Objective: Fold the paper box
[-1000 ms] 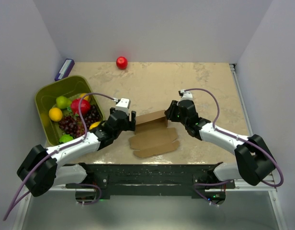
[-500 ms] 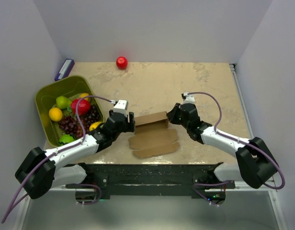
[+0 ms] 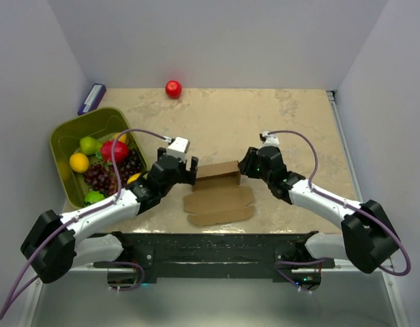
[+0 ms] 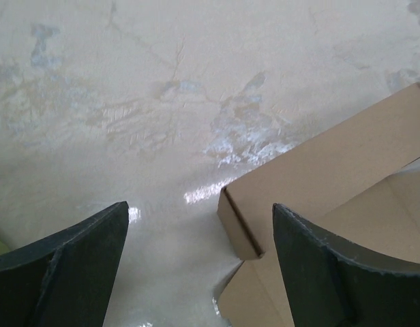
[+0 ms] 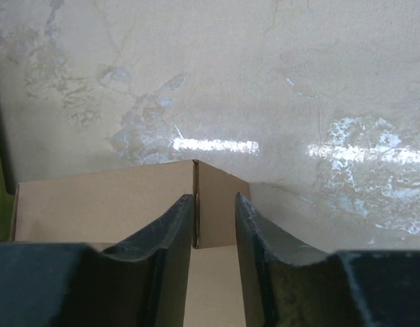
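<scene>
1 box (image 3: 217,187) on counter (image 3: 278,122), rear wall raised. Judged light, thin, crease-prone; best taken at end flaps. Left fingers (image 4: 67,266) wide apart beside it. Right fingers (image 5: 162,252) narrowly gapped at corner; grip cannot be told.

Top view: 3 plain walls box it in. Back wall (image 3: 217,41) is pale grey-lavender, left wall (image 3: 26,68) and right wall (image 3: 394,68) the same, no marks. Table (image 3: 278,116) has a beige marbled top, glossy. Wrist cams catch white glare (image 5: 217,145) on that surface. Light is soft and even, no hard shadows.
</scene>
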Robot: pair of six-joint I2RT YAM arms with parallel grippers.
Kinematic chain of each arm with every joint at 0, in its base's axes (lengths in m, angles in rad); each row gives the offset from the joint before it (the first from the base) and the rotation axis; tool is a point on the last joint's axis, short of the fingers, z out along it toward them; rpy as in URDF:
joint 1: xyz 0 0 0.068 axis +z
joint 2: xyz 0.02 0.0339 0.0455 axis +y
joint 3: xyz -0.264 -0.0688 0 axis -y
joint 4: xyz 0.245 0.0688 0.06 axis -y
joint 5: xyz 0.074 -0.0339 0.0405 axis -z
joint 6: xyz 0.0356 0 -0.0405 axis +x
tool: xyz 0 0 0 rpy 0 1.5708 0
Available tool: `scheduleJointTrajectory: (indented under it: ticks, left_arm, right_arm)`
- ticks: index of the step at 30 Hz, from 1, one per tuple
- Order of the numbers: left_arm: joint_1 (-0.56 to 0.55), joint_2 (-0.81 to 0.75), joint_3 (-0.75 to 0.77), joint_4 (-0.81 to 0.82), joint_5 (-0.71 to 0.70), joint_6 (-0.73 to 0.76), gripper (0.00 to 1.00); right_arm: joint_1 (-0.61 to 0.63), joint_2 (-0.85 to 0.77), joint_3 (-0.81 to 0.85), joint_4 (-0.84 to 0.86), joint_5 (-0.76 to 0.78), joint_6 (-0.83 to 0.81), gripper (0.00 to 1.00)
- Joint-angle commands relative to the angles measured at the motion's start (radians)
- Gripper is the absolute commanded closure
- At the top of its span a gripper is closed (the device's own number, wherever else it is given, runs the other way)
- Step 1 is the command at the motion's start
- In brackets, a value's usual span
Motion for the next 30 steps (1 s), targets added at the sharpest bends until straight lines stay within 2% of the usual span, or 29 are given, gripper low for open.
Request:
scheduleJointTrajectory:
  ticks: [1,5,8,16,22,25,28,30]
  left_arm:
    - [-0.064,-0.01,0.087,0.115,-0.005,0.173,0.09]
    - [-0.186,0.028,0.106,0.145,-0.031,0.313,0.09]
    - [-0.207,0.071,0.112,0.139,-0.045,0.374,0.08]
    - [-0.233,0.192,0.138,0.192,-0.077,0.469,0.06]
    - [-0.246,0.28,0.175,0.203,-0.045,0.515,0.05]
    - [-0.249,0.33,0.193,0.212,-0.08,0.538,0.05]
    - [-0.256,0.39,0.211,0.221,-0.157,0.558,0.1]
    - [-0.258,0.433,0.23,0.218,-0.221,0.56,0.2]
  right_arm:
    - [-0.004,-0.044,0.103,-0.144,0.009,-0.062,0.46]
    - [-0.004,-0.096,0.154,-0.228,0.019,-0.085,0.26]
    - [-0.004,-0.154,0.163,-0.274,0.042,-0.085,0.19]
    - [-0.012,-0.309,0.148,-0.343,0.055,-0.089,0.13]
    - [-0.013,-0.349,0.143,-0.371,0.063,-0.097,0.13]
    - [-0.013,-0.364,0.14,-0.368,0.049,-0.097,0.13]
    - [-0.013,-0.38,0.135,-0.369,0.049,-0.094,0.13]
    - [-0.013,-0.386,0.137,-0.377,0.051,-0.095,0.14]
